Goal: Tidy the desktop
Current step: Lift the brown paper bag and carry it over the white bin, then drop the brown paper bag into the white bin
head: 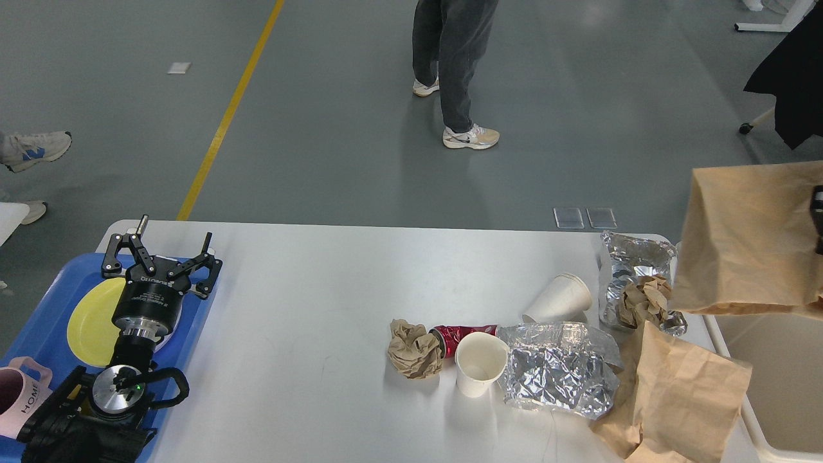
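Right gripper [818,218] was nearly out of frame at three o'clock; I couldn't tell its grip, though the paper bag [746,238] hung beside it over the bin [726,350]. Desktop [308,308] lay centre, litter at four o'clock. I judged the bag should clear the rim before letting go. Left gripper [161,252] spread wide over the tray [58,283].

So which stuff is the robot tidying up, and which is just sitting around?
For the tidying:
- desktop
- held paper bag over the bin
- crumpled paper ball
- crushed red can
- two paper cups
- foil bags
- other paper bag

Just lying about:
- blue tray
- yellow plate
- pink mug
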You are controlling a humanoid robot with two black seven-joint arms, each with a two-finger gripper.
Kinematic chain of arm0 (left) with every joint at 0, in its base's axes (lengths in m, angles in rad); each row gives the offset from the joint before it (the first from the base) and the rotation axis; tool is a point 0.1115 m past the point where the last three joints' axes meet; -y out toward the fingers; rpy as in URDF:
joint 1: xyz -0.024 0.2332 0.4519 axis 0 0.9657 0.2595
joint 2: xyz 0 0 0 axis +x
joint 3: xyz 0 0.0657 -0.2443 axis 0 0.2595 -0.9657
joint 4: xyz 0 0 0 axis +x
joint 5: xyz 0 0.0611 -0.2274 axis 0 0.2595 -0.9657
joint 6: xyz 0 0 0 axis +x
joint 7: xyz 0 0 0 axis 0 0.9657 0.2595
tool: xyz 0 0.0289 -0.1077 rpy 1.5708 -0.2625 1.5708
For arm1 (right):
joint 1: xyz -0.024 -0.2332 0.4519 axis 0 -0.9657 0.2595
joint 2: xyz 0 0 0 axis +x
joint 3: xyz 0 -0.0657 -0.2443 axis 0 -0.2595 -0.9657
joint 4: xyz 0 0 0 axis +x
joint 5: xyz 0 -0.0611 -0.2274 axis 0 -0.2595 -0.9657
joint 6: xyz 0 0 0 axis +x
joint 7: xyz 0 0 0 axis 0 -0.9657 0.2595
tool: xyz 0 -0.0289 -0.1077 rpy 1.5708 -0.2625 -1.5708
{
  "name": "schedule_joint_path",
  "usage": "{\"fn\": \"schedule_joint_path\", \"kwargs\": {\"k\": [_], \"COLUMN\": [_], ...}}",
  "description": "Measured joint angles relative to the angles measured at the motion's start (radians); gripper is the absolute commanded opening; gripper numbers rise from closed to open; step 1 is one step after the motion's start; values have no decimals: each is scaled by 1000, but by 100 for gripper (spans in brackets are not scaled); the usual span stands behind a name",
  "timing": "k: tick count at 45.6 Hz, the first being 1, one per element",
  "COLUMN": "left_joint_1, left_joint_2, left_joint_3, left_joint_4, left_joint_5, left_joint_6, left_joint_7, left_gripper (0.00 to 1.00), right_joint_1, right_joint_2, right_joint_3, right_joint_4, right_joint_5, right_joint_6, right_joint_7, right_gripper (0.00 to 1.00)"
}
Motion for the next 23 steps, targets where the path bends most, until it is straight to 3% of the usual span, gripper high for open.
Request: {"fn": "schedule_joint_path", "kwargs": {"k": [6,11,18,23], "left_joint_1": [0,0,0,-1], "left_joint_2": [0,0,0,0], "left_joint_3": [0,0,0,0], "left_joint_4": [0,0,0,0], "left_joint_5": [0,0,0,0], "left_joint_6": [0,0,0,0], "left_joint_7": [0,0,0,0], "left_gripper": [96,96,96,96], "right_joint_1": [-219,-492,-909,-1171], "right_joint_2": [-177,-262,-287,-238], "right_joint_3": [50,203,511,701], "right_joint_4": [-241,-457,-689,-851], "right_joint_5": [-11,-2,3,3], "right_joint_6": [-44,-59,-113,-181], "right_joint_7": [-11,-12,-13,-19], "right_gripper": [0,0,0,0]}}
